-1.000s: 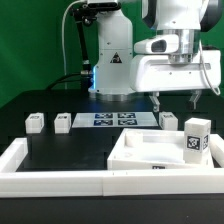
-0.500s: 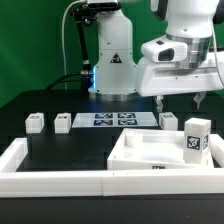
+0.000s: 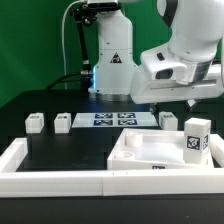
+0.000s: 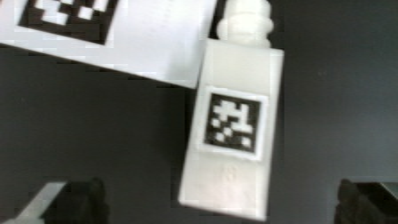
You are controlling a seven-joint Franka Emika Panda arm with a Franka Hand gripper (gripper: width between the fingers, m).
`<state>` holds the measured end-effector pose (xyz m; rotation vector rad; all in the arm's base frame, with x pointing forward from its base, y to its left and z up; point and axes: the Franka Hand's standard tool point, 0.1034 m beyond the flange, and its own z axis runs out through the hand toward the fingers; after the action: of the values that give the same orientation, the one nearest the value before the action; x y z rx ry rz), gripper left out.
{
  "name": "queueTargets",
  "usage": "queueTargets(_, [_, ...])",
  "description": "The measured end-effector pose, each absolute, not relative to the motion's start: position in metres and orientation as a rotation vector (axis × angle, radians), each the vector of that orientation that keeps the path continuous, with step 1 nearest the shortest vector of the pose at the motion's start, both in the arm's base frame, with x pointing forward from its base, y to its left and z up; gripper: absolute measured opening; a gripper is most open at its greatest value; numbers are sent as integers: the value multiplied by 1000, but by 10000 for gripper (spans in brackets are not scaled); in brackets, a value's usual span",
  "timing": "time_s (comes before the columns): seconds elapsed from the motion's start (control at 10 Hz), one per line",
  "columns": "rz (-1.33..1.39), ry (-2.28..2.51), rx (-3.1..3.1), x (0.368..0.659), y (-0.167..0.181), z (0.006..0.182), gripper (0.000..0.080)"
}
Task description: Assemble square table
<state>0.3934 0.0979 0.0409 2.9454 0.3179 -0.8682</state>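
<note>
Fingers: the fingers (image 4: 54, 200) are apart and hold nothing. They hang over a lying leg, one to each side of its blunt end, clear of it.
Leg below: this leg (image 3: 168, 120) lies on the counter (image 3: 70, 145), just beside the marker board (image 3: 110, 119) at its end on the exterior view's right. Its tag faces up, and the wrist view shows a screw tip (image 4: 244, 15) at the end away from the fingers.
Top: the top (image 3: 145, 152) lies near, on the exterior view's right, inside the rim bars (image 3: 50, 178).
Standing leg: another leg (image 3: 196, 137) stands upright on the top's right corner. I cannot tell whether it is screwed in.
Spare legs: two more (image 3: 35, 122) (image 3: 62, 122) lie far left, apart from each other.
Step, as I judge it: lining up to grasp the leg below.
Risks:
- The leg sits slightly askew between the fingers, so closing may twist it or pinch a corner.
- A grip at the blunt end could let it swing on lifting.
- One finger could land on the board edge.
- A carried leg could knock the standing leg.
</note>
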Motion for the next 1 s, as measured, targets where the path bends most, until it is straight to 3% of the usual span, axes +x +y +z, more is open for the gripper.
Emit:
queueTargets(0.5, [-1252, 239, 2780, 391, 88, 39, 648])
queueTargets(1.0, [-1217, 216, 2741, 386, 83, 27, 648])
